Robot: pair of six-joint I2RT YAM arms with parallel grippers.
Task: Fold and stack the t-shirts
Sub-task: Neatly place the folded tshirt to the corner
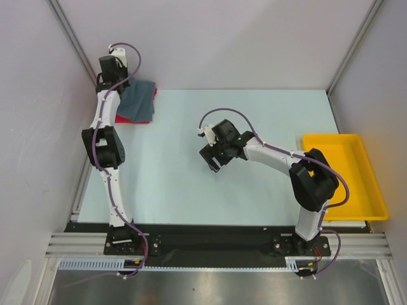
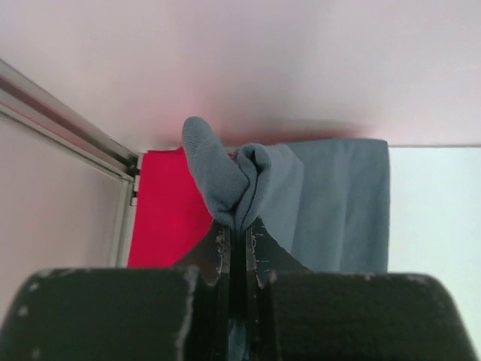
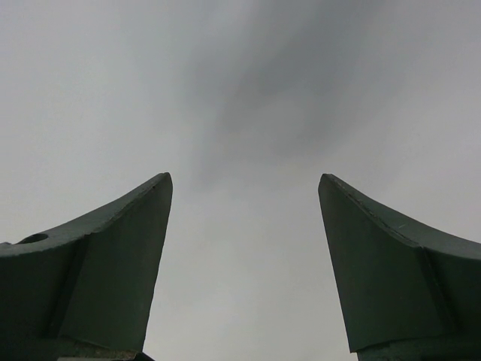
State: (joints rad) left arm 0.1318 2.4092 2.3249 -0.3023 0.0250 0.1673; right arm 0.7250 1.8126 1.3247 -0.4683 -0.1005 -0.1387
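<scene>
Left fingers (image 2: pixel 237 233): clenched on a bunched fold of the grey t-shirt (image 2: pixel 331 203). The cloth wells up above the tips, and I can't see how far it runs down between them.
Grey t-shirt: upper left of the overhead frame, at the back corner of the worktop (image 1: pixel 191 190) and lying on top of the red t-shirt (image 2: pixel 165 203). My left arm covers its left side from above. In the left wrist view, the black finger bodies cut off its near edge.
Red t-shirt: only a panel shows at left of the wrist view, and thin strips from overhead. I can't make out its outline.
Right fingers (image 1: pixel 213 163): released and spread wide, with nothing between them, at the centre of the overhead frame. In the right wrist view, I see each finger (image 3: pixel 113 263) against blurred grey only. I can't tell their height over the worktop.
Yellow tray (image 1: pixel 375 190): at the right edge of the overhead frame, its left rim partly hidden by my right arm.
</scene>
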